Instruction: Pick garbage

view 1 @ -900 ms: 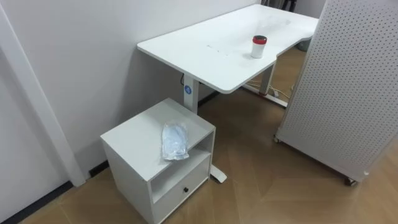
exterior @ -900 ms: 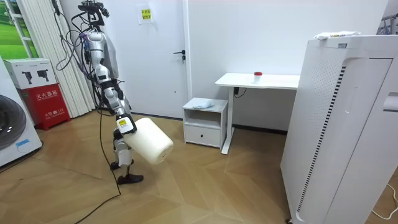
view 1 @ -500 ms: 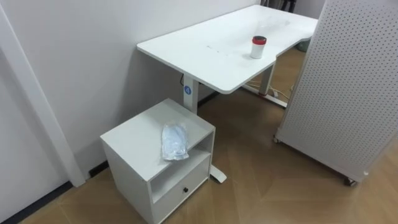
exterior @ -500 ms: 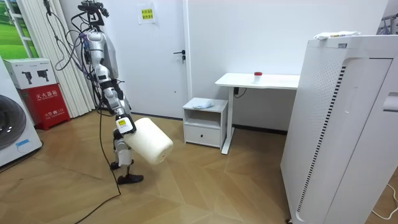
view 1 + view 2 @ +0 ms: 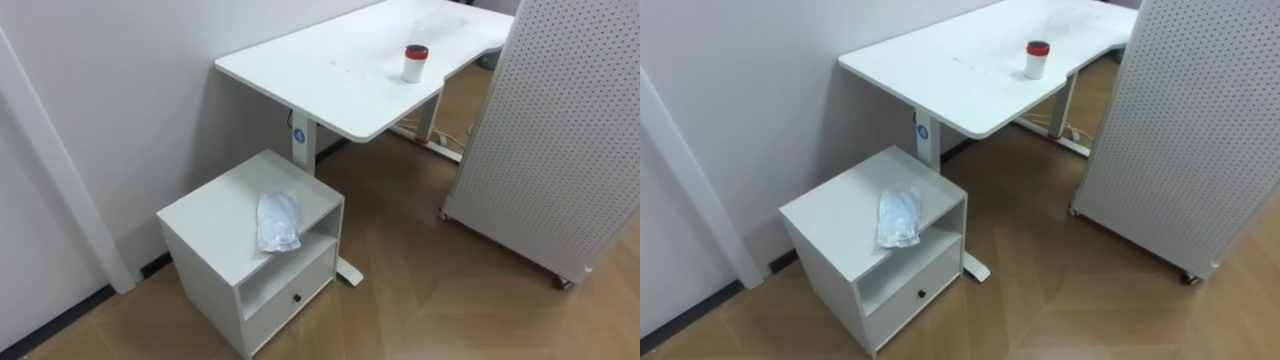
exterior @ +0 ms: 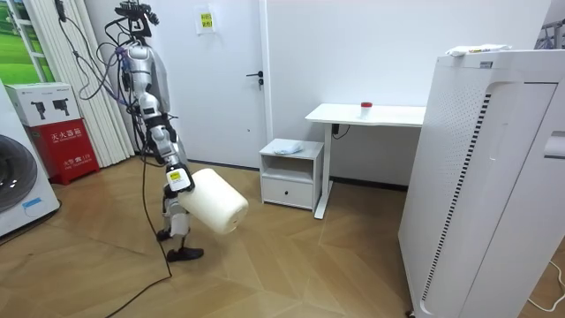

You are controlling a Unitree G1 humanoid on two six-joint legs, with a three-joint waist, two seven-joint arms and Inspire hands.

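— Which step are we at?

— The approach, we judge. We stand on the wood floor well short of the low white cabinet (image 5: 215,205), looking down on it from off its front corner. The garbage, a limp clear-bluish packet (image 5: 279,222), lies on the cabinet's top, close to the front edge above the open shelf. Nothing touches it.

— And our hand?

— In the room view what we take from the body to be our right hand (image 6: 177,181) hangs low at the end of a big pale bin (image 6: 218,201), which is tilted and off the floor. We cannot tell how the fingers sit on it.

— What does the next move call for?

— We need to walk in until the cabinet top is within reach, keeping the bin off the cabinet's side. The packet looks thin and slack, so we expect to pinch it rather than scoop it.

— Anything else?

— A cup with a red lid (image 5: 414,63) stands on the white desk (image 5: 320,70) beyond; we think it may be rubbish too. The perforated panel (image 5: 560,130) stands well apart.
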